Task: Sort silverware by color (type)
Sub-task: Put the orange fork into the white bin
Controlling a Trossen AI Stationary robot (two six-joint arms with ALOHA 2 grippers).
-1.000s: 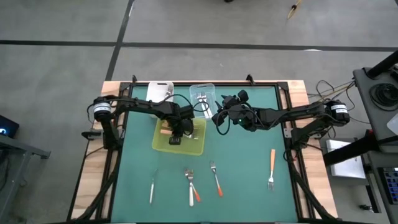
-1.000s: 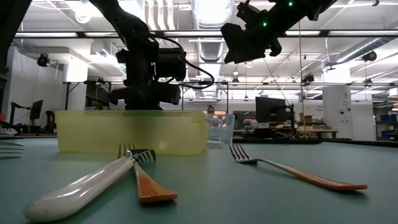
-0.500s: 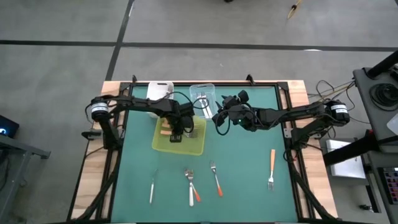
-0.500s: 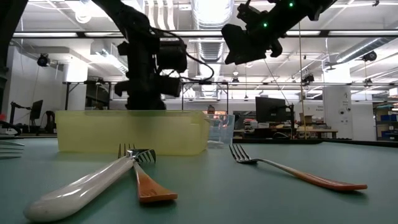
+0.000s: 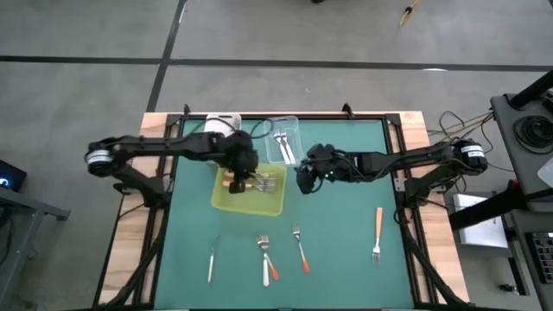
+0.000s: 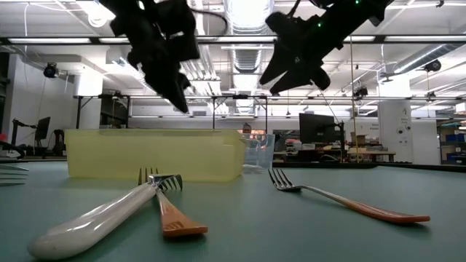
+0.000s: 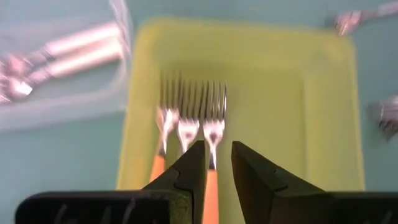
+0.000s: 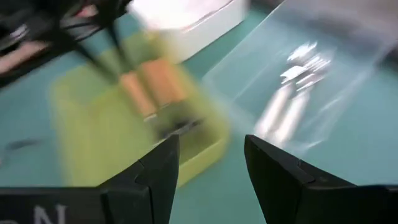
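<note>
Low view: left hand and right hand both hang above the yellow tray, holding nothing. On the green surface up front: white-handled fork crossing an orange-handled fork, another orange-handled fork apart to the side.

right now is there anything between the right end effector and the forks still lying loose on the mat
Nothing visible. The right end effector hangs open above bare mat beside the yellow-green tray. The loose forks, such as the orange-handled fork, lie in the open nearer the front edge, with only mat between. The crossed pair overlaps, which could complicate that pick.
</note>
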